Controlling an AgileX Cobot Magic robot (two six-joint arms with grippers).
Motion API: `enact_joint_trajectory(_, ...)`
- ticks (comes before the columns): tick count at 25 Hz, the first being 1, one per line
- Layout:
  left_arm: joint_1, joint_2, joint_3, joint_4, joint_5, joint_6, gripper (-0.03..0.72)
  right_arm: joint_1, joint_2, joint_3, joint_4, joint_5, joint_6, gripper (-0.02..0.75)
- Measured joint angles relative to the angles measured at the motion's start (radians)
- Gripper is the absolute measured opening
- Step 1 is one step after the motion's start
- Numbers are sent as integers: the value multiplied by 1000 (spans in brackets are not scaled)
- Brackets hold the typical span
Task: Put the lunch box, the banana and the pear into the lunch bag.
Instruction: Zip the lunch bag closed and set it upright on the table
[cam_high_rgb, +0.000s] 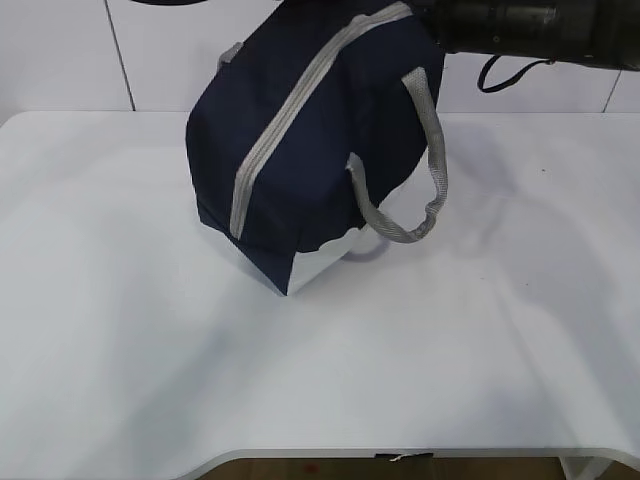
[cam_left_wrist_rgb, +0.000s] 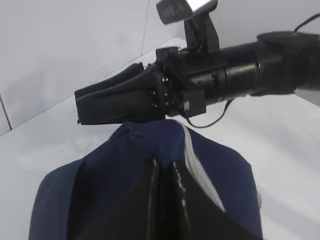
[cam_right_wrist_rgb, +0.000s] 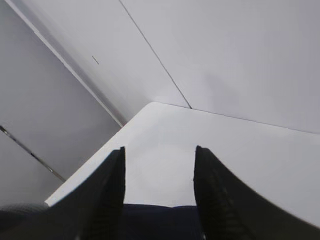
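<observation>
The navy lunch bag stands tilted on the white table, its far end raised, its grey zipper shut and a grey handle hanging loose. The bag's white lower panel shows at the front corner. My left gripper is shut, pinching the bag's top fabric next to the zipper. My right gripper is open, with the bag's edge low between its fingers; it also shows in the left wrist view just above the bag. The lunch box, banana and pear are out of view.
The right arm reaches in from the top right above the bag. The white table runs to a white tiled wall at the back, and its front edge is close to the bottom of the view.
</observation>
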Motion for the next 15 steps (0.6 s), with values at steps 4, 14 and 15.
enact_joint_trajectory(4, -2, 0, 0, -2, 4, -16, 16, -14, -41, -50, -130, 11, 74, 387)
enact_joint_trajectory(14, -2, 63, 0, -22, -11, -68, 16, -24, -166, -137, -503, 60, 306, 390)
enact_joint_trajectory(15, -2, 67, 0, -28, -16, -70, 16, -24, -176, -137, -537, 64, 320, 390)
